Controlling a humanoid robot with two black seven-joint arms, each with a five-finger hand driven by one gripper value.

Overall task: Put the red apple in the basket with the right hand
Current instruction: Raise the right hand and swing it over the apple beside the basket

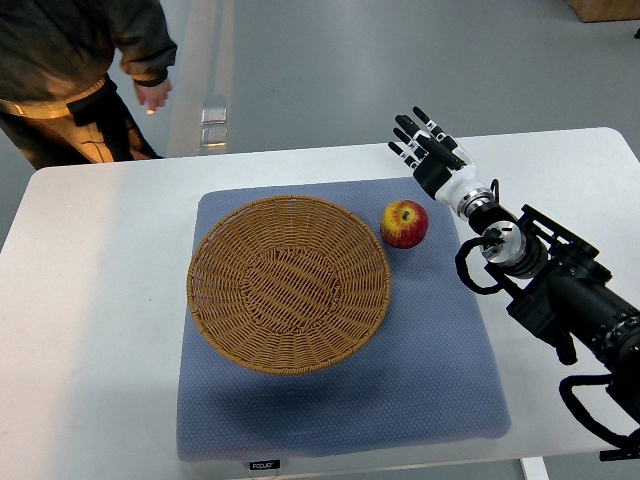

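A red apple (404, 223) with a yellow patch sits on the blue-grey mat (440, 360), just right of the round wicker basket (289, 282). The basket holds nothing. My right hand (423, 143) hovers beyond and slightly right of the apple, fingers spread and pointing away toward the table's far edge, holding nothing. It does not touch the apple. Its black forearm (560, 290) runs in from the lower right. The left arm does not show.
The mat lies on a white table (90, 320). A person (80, 70) in a dark jacket stands beyond the table's far left corner, one hand (153, 95) hanging near the edge. Grey floor lies past the table.
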